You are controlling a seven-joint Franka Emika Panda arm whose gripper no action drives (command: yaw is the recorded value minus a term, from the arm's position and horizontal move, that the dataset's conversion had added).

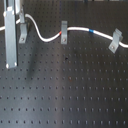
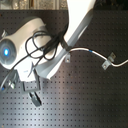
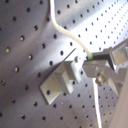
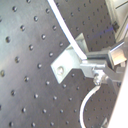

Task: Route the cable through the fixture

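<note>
Running across the upper part of the frame in the first exterior view, the cable [image 1: 77, 29] is laid with its long axis roughly from side to side, dipping in a wave between brackets. Three grey clips are recorded on the black perforated board [image 1: 65, 90]: the fixture [image 1: 23, 31] at upper left, a middle clip [image 1: 63, 32] beside the red band [image 1: 62, 32], and a right clip [image 1: 115, 41] past the blue band [image 1: 91, 31]. The gripper [image 1: 15, 22] is stationed at the upper-left fixture, presumably so that the cord can be pressed into its slot. In the first wrist view the cable [image 3: 65, 34] is seen pinched at the fingertips [image 3: 100, 65], jaws nearly closed upon it, just beside the fixture [image 3: 62, 80]. In the second wrist view the cord [image 4: 67, 37] is shown running down into the fingertips beside the bracket.
</note>
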